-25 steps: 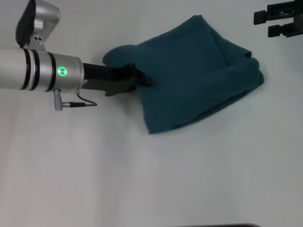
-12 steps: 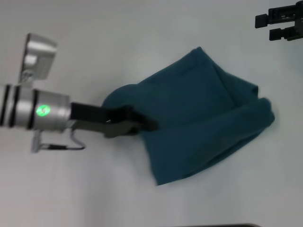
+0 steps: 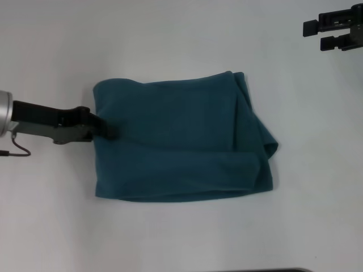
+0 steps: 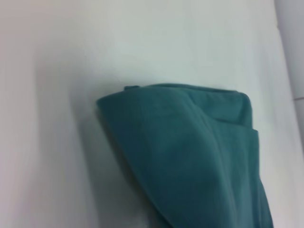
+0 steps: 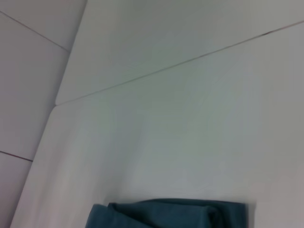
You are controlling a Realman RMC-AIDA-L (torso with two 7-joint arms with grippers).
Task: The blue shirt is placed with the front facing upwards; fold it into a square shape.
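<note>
The blue shirt (image 3: 176, 141) lies in the middle of the white table as a folded, roughly rectangular bundle with its plain teal side up. Layered folds bunch at its right end. My left gripper (image 3: 108, 129) reaches in from the left and is shut on the shirt's left edge, about halfway along it. The left wrist view shows the shirt (image 4: 190, 152) from close up, without my fingers. My right gripper (image 3: 312, 34) hangs open at the far right, well away from the cloth. Only a strip of the shirt (image 5: 166, 213) enters the right wrist view.
The white table (image 3: 170, 238) stretches on all sides of the shirt. A seam line in its top (image 5: 190, 59) and a table corner (image 5: 54, 104) appear in the right wrist view. A dark strip marks the near edge (image 3: 261, 270).
My left gripper has drawn back to the left with the shirt's edge in it. The bundle has been pulled out from a skewed heap into a flatter, wider rectangle. The right gripper has stayed put.
</note>
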